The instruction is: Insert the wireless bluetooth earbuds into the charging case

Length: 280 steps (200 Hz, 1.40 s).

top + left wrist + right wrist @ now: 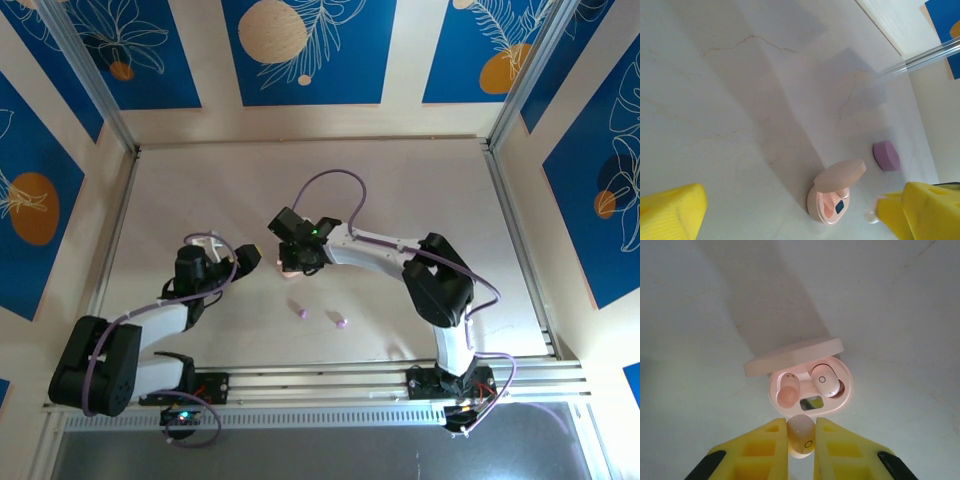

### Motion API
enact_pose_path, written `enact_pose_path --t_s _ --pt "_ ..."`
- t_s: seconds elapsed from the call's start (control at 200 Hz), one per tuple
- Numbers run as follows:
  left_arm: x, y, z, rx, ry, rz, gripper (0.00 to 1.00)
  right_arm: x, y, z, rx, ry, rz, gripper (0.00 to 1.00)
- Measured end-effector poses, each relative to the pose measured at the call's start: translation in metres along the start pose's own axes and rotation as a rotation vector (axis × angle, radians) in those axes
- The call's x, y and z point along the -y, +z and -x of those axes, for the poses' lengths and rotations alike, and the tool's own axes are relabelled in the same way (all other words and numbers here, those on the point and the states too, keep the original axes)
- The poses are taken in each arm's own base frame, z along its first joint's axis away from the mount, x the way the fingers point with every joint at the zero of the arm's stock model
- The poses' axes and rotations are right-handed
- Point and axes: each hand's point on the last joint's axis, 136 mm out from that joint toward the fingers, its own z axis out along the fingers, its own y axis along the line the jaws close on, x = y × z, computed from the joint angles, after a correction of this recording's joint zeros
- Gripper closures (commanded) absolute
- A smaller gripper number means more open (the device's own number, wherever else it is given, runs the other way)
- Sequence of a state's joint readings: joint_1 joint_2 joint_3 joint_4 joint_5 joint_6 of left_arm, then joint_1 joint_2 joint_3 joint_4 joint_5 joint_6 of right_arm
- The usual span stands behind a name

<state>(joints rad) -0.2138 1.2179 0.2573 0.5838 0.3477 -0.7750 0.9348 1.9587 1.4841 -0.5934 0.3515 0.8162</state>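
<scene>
**CLEARANCE RND PINK CASE**

Blocked at hinge side by raised lid (792, 357) of pink case (835, 397). Crowded on opp. side by right tool (801, 422), clamped on pink earbud (801, 440). Hemmed on left by wide-spread left tool (795, 215). Must skirt purple blocks (303, 313) loose on worktop (420, 200) betw. case & arm bases. Passable across bare far half.

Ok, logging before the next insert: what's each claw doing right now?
Left claw: open.
Right claw: closed on a pale pink earbud.

A pale, marble-veined table (420, 190) is enclosed by cream walls (210, 60), on which blue panels (310, 50) with white leaves and orange circles are set. Metal posts (92, 75) are fixed at the far corners, and a ribbed metal rail (330, 385) is laid along the near edge.
</scene>
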Motion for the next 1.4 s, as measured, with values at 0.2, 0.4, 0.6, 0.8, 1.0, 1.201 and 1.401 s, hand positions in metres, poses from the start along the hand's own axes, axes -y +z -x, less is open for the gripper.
enact_pose_path --t_s 0.2,0.4,0.6,0.8,1.0,1.201,1.401 --pt "0.005 -0.005 0.007 0.031 0.028 -0.006 0.0 -0.007 0.01 0.001 -0.011 -0.036 -0.04 0.86" --pt "0.004 -0.005 0.007 0.032 0.031 0.002 0.0 -0.007 0.016 0.003 -0.017 -0.053 -0.07 0.86" --pt "0.004 -0.005 0.008 0.035 0.034 0.004 0.0 -0.005 0.023 -0.001 -0.036 -0.061 -0.089 0.86" --pt "0.004 -0.005 0.007 0.035 0.034 0.004 0.0 -0.002 0.031 -0.005 -0.052 -0.063 -0.105 0.86" --pt "0.004 -0.005 0.007 0.035 0.034 0.004 0.0 -0.006 0.033 -0.002 -0.051 -0.069 -0.104 0.85" --pt "0.004 -0.006 0.008 0.036 0.035 0.003 0.0 -0.006 0.036 -0.002 -0.053 -0.074 -0.106 0.84" --pt "0.004 -0.006 0.008 0.036 0.035 0.003 0.0 -0.006 0.035 -0.005 -0.062 -0.083 -0.112 0.75"
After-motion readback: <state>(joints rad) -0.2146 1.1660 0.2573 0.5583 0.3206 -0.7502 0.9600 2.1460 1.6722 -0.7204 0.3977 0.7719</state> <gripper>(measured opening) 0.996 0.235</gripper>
